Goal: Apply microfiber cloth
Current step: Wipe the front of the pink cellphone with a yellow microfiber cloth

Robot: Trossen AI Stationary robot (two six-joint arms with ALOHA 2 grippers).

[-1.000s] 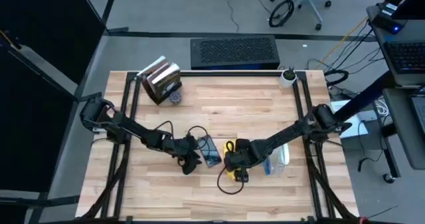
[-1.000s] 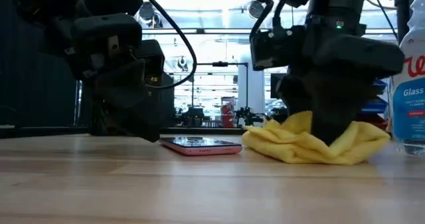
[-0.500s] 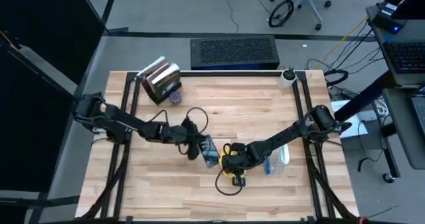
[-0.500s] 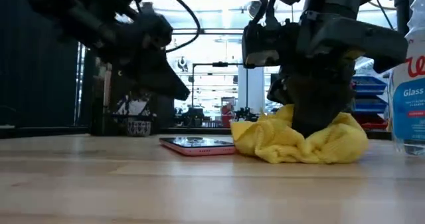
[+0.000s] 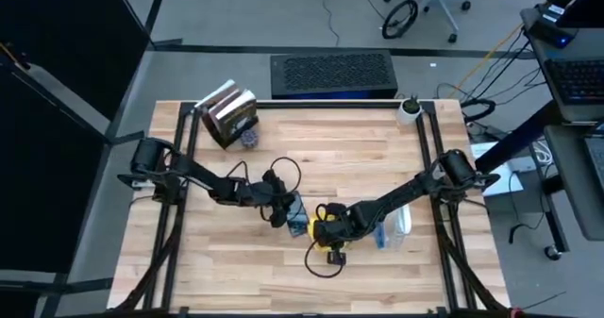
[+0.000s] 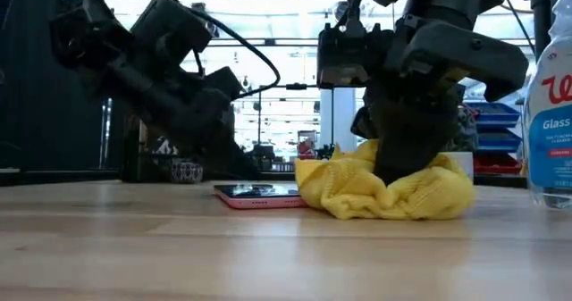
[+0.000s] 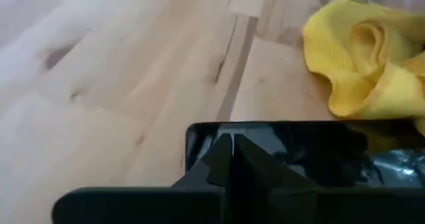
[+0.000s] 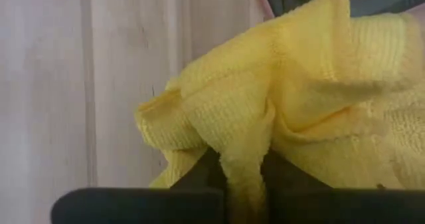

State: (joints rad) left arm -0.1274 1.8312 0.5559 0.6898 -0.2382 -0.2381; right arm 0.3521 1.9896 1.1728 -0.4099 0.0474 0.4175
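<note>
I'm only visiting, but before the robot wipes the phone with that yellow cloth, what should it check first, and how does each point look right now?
1. Right gripper grips the microfiber cloth: ok, fabric is pinched between its fingers.
2. Cloth reaches the smartphone: ok, its edge touches the phone's end.
3. Phone lies flat on the table: ok.
4. Left gripper steadies the phone: cannot tell; its shut fingers sit over one end.
5. Spray bottle clear of the wipe path: ok, it stands on the cloth's far side.

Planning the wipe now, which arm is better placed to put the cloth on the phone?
Right: its gripper already pinches the microfiber cloth beside the smartphone; the left gripper, shut, presses the phone.
</note>
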